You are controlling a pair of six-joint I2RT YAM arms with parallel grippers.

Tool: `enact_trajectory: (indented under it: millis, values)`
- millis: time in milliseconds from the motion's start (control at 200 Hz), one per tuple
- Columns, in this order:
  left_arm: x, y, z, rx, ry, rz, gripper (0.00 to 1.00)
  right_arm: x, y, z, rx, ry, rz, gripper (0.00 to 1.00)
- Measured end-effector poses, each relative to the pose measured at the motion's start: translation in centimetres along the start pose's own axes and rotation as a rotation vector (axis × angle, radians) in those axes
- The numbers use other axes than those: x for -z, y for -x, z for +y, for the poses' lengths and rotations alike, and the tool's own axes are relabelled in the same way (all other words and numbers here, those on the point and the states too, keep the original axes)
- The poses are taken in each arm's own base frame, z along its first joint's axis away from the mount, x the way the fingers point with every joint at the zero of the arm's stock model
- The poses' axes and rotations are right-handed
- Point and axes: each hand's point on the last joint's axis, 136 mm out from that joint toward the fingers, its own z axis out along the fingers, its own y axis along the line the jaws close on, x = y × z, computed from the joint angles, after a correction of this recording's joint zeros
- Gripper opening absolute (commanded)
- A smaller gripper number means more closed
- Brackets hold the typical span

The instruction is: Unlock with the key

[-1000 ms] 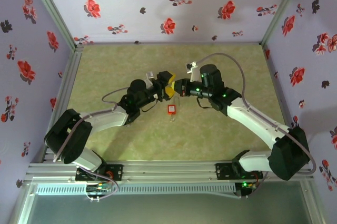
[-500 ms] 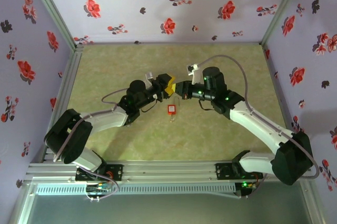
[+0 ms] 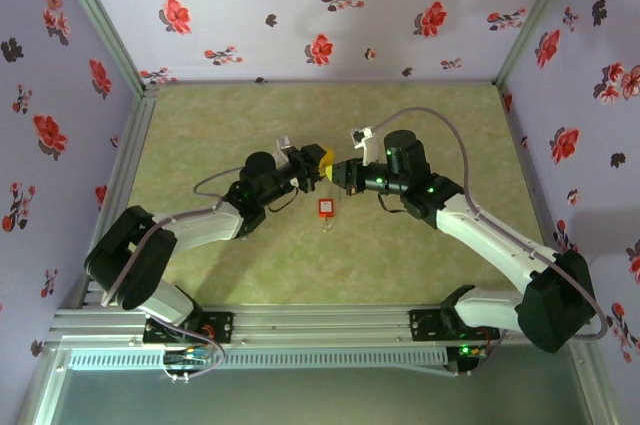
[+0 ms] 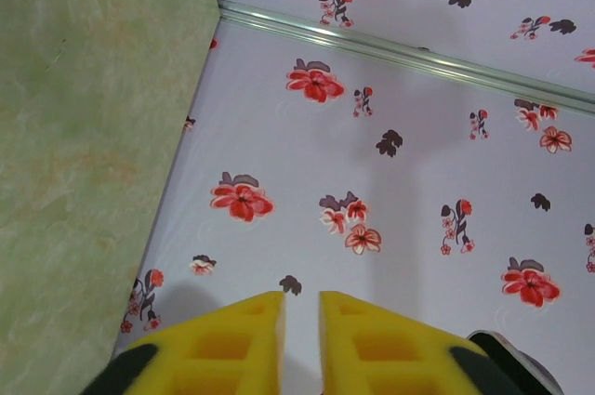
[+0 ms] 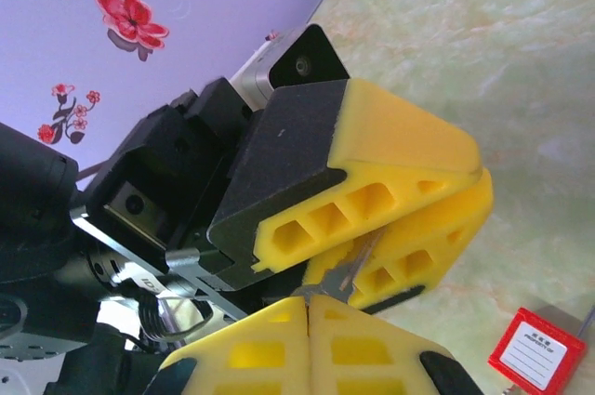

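We see the key [image 5: 351, 267], a thin, flat sliver of dull grey metal, sticking out of the seam of the right gripper [image 5: 308, 306]. That gripper's yellow wedge-shaped fingers, moulded with squarish hollow cells, are pressed flat together and pinch the key's near end. The key's far end runs into the slot between the fingers [image 5: 390, 149] of the left gripper [image 4: 301, 304], which are the same yellow cellular wedges on matte black mounts. In the left wrist view those fingers stand a narrow slit apart; we cannot tell whether they press on the key. The two grippers meet closely above the smooth, green marbled tabletop [image 5: 483, 51]. A red padlock [image 5: 536, 361] with a white label lies flat on it beside the right fingers, touching neither gripper.
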Motion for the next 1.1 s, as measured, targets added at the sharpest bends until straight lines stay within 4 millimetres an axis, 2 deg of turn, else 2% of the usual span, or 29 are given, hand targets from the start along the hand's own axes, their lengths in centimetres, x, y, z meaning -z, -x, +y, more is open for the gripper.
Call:
enact_trajectory:
  millis: [155,505,820,875,915,950,980,1020,1100]
  values:
    - [0.0,0.1,0.5,0.000,0.013,-0.001,0.00,0.1,0.1,0.0,0.024,-0.005,0.001,0.00]
    - [0.5,0.2,1.5,-0.014,0.040,0.007,0.00,0.2,-0.5,-0.7,0.046,-0.044,0.028,0.00]
    - [1.3,0.4,0.9,-0.064,0.050,-0.003,0.00,0.3,-0.2,-0.7,0.054,-0.061,0.025,0.00]
    - [1.3,0.4,0.9,-0.072,0.052,-0.005,0.00,0.3,-0.1,-0.8,0.052,-0.065,0.026,0.10]
    - [1.4,0.5,1.0,-0.082,0.057,-0.006,0.00,0.2,-0.2,-0.9,0.045,-0.071,0.027,0.27]
    - [1.4,0.6,1.2,-0.091,0.066,-0.008,0.00,0.2,-0.1,-1.1,0.033,-0.080,0.024,0.45]
    - [1.5,0.6,1.3,-0.102,0.075,-0.011,0.00,0.2,0.0,-1.2,0.019,-0.084,0.020,0.56]
    - [1.7,0.8,1.4,-0.121,0.095,-0.016,0.00,0.2,0.2,-1.3,-0.005,-0.085,0.006,0.65]
    - [1.8,0.8,0.9,-0.194,0.136,-0.023,0.00,0.1,1.1,-1.0,-0.053,-0.058,-0.047,0.72]
